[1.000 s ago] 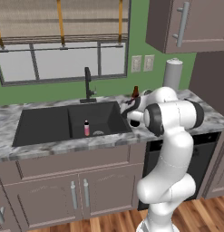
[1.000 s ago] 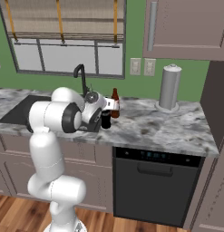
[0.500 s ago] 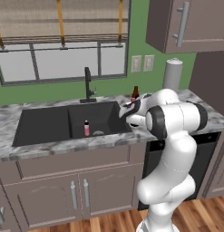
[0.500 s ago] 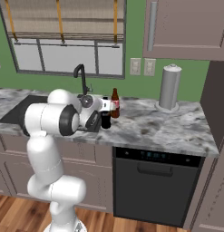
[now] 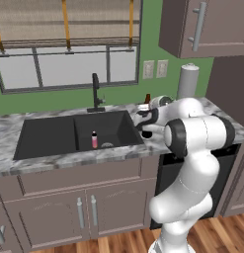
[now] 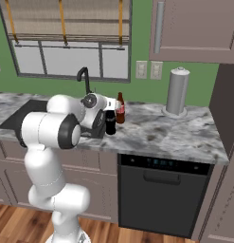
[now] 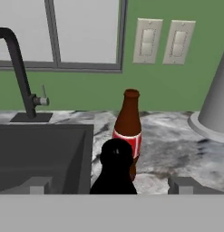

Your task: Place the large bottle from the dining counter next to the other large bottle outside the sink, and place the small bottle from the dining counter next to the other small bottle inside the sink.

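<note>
With the fingers spread wide and nothing between them, the gripper (image 7: 112, 186) stands just behind the dark bottle (image 7: 114, 167), whose cap and shoulders rise directly ahead of the fingertips, centred in the gap.

**Handling.** The dark bottle appears rigid and smooth-sided, so it is judged likely to slip under a light or off-centre grip. It is tall for its base and is judged easy to tip if nudged at the neck. The recommended hold is on the straight body below the shoulder, with the fingers square to its sides.

**Appearance and position, near to far.**
1. The dark bottle is nearly black, with a rounded top. It stands upright on the marble counter (image 6: 175, 135), just to the right of the sink (image 5: 69, 133) rim, outside the basin.
2. Just beyond it stands the brown bottle (image 7: 128, 127), with a red label and a narrow neck. The two are of similar height and stand just beside each other; contact cannot be determined.
3. Further ahead and to the left is the black faucet (image 7: 20, 77).
4. Down in the basin, to the left of the tool, a small pink bottle (image 5: 94, 140) stands upright.

The large-bottle placement is judged complete.
</note>
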### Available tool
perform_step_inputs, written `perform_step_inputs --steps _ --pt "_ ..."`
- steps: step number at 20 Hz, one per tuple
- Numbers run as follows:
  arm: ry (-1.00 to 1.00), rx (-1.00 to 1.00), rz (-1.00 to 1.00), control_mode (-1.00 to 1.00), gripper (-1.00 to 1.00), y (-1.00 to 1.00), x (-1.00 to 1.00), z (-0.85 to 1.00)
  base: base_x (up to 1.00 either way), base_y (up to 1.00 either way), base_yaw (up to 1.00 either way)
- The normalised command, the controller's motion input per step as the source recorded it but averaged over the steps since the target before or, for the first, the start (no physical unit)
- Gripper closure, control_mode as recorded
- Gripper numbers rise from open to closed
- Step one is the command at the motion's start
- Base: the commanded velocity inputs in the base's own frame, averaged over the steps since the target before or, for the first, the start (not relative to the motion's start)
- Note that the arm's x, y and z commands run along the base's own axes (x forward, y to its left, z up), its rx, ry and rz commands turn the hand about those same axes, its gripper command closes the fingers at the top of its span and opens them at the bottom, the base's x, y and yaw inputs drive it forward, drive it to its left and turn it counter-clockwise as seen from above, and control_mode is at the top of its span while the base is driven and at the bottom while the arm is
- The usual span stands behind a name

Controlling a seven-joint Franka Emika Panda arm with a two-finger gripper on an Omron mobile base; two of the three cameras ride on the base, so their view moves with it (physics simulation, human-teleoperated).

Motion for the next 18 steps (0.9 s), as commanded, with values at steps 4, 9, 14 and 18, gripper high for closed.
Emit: perform_step_inputs --steps 4,9,14,18 --pt "0.02 -0.01 0.00 -1.00 -1.00 0.00 0.00 0.26 0.00 0.00 0.00" --pt "0.04 -0.13 0.00 -1.00 -1.00 0.14 -0.10 0.05 0.00 0.00 0.00" --pt "0.03 -0.17 0.00 -1.00 -1.00 0.21 -0.36 0.00 0.00 0.00 0.00" --pt "0.03 -0.08 0.00 -1.00 -1.00 0.13 -0.31 0.03 0.00 0.00 0.00"
